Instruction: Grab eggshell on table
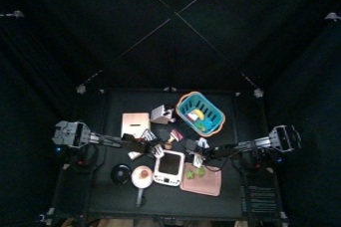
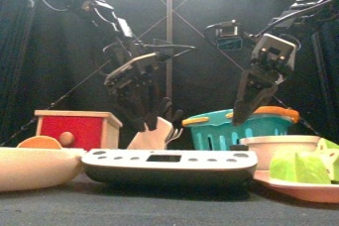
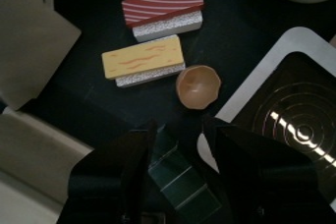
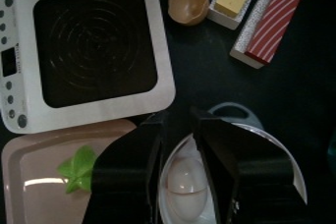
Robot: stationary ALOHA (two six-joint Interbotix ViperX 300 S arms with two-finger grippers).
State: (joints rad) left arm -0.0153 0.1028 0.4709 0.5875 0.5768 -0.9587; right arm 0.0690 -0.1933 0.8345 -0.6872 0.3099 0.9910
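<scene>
Though small, eggshell (image 3: 198,84) seemingly brown, cupped

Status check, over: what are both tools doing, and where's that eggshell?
Left tool open, above the table. Right tool open, empty. Eggshell untouched beside toy induction cooktop. Nothing blocking it.

The black table (image 1: 100,176) carries a white toy induction cooktop, a teal basket (image 1: 202,113), a pink tray (image 1: 204,183) and a red box (image 1: 135,124). Just beside the cooktop lie a brown eggshell (image 3: 198,85) and 2 sponge-like blocks, 1 yellow (image 3: 141,61) and 1 red-striped (image 3: 165,10).
</scene>
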